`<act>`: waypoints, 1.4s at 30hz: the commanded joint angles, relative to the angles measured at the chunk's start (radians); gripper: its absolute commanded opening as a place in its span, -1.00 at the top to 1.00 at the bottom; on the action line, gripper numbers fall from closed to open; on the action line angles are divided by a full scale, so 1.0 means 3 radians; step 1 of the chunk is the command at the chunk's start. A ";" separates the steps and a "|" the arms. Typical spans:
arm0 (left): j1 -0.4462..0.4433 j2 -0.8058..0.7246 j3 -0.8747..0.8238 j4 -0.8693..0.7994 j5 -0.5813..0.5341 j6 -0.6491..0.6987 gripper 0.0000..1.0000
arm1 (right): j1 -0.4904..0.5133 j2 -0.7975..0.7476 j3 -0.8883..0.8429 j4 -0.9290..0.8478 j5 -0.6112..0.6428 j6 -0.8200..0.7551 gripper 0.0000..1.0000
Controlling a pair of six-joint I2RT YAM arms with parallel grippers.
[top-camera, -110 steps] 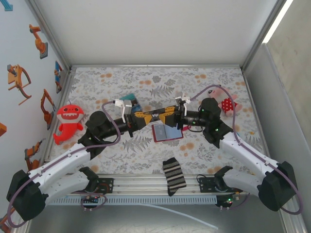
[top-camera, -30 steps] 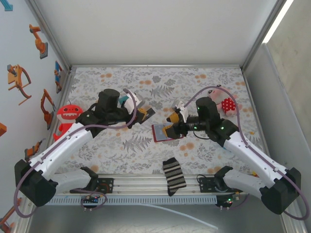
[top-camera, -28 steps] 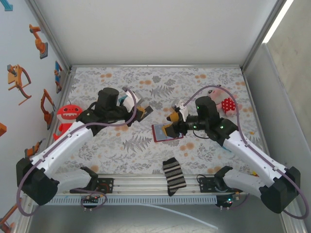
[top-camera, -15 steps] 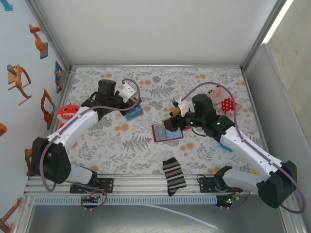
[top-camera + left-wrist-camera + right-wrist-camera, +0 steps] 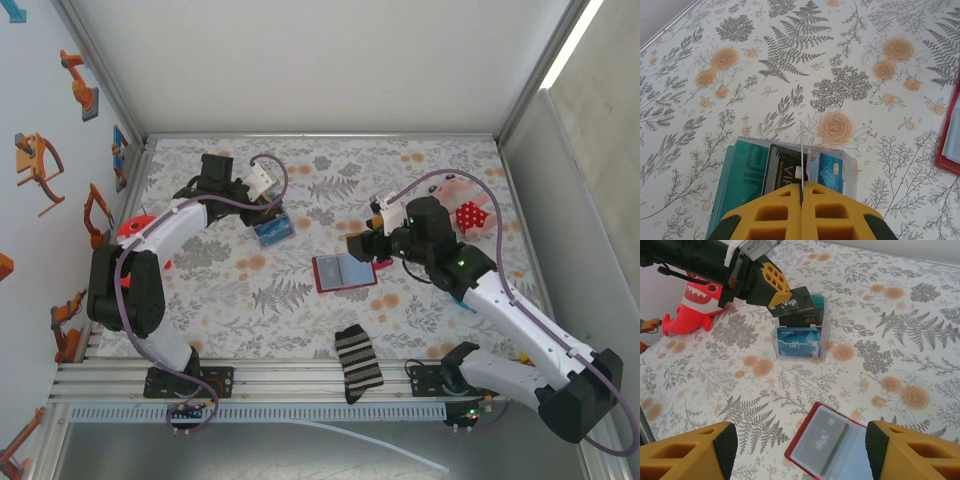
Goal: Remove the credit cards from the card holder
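my left gripper (image 5: 801, 189) pinching a dark credit card (image 5: 795, 299) edge-on above the clear card box (image 5: 800, 340) | box at 10 o'clock from the card holder (image 5: 343, 271) | holder open, mid-counter (image 5: 420, 170), grey card (image 5: 826, 439) in its pocket | my right gripper (image 5: 800, 455) spread wide above it

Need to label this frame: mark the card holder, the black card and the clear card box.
card holder (image 5: 323, 275): top external view, red left panel.
black card (image 5: 794, 300): right wrist view, printed face.
clear card box (image 5: 797, 351): right wrist view, front wall.
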 commanded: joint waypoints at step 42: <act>0.0084 0.0840 0.0582 -0.0384 0.0282 0.0459 0.99 | 0.0022 -0.0050 -0.0060 0.0157 0.0063 0.0082 -0.35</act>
